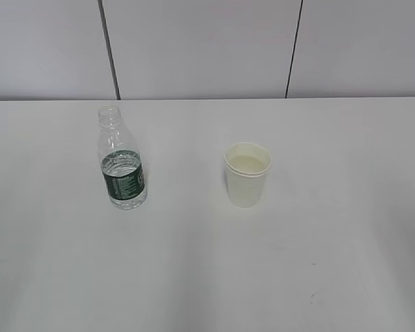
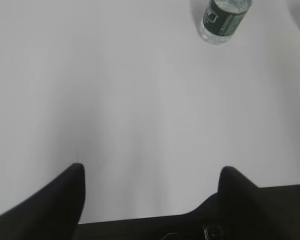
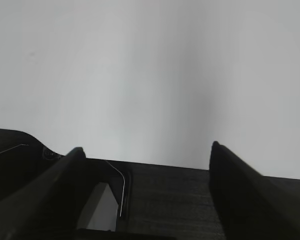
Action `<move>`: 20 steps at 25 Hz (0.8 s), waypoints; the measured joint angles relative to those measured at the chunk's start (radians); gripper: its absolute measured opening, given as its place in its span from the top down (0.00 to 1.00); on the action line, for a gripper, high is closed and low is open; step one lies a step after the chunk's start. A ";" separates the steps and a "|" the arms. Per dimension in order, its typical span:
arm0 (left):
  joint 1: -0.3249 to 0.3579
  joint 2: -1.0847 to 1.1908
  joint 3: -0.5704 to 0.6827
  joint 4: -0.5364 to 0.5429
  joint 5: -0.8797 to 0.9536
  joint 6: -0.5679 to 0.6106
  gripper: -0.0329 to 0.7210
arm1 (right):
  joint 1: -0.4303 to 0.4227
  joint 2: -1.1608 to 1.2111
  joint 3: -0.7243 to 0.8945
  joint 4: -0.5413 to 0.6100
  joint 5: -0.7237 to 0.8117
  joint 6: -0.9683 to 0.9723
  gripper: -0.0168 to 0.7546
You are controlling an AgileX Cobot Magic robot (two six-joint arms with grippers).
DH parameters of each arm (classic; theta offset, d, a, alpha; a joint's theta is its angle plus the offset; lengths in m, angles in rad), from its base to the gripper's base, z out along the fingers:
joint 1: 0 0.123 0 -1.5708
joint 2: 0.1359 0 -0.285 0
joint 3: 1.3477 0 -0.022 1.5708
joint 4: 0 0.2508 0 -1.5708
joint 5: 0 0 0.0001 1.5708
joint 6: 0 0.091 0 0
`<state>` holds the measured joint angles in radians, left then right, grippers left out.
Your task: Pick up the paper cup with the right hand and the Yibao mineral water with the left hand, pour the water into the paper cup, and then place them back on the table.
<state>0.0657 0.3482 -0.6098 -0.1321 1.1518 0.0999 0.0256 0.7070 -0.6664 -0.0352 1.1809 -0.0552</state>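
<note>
Honestly, a capless bottle could spill.
Both my grippers, left and right, gape empty; a squeeze spills it, cup tips easily.

Table: your white matte table.
Left: Yibao mineral water, upright.
Right: paper cup, well apart.

Left gripper w/ matte black tapered fingers, right gripper same, thin wire nr base
</note>
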 joint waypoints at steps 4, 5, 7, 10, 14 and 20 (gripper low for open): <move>0.000 -0.021 0.082 0.000 -0.026 0.000 0.29 | 0.000 -0.048 0.065 0.000 -0.042 0.001 0.21; 0.000 -0.026 0.090 0.000 -0.033 0.000 0.29 | 0.000 -0.063 0.081 0.000 -0.055 0.001 0.21; 0.000 -0.044 0.097 0.000 -0.044 0.000 0.29 | 0.000 -0.094 0.114 0.000 -0.078 0.001 0.21; 0.000 -0.083 0.097 0.000 -0.046 0.000 0.29 | 0.000 -0.145 0.148 0.000 -0.107 0.001 0.21; 0.000 -0.165 0.097 0.000 -0.046 0.000 0.30 | 0.000 -0.207 0.151 0.000 -0.143 0.009 0.21; 0.000 -0.341 0.097 0.000 -0.044 0.000 0.31 | 0.000 -0.300 0.191 0.006 -0.253 0.013 0.22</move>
<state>0.0657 0.0076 -0.5132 -0.1321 1.1078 0.1002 0.0256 0.4066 -0.4752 -0.0290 0.9283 -0.0420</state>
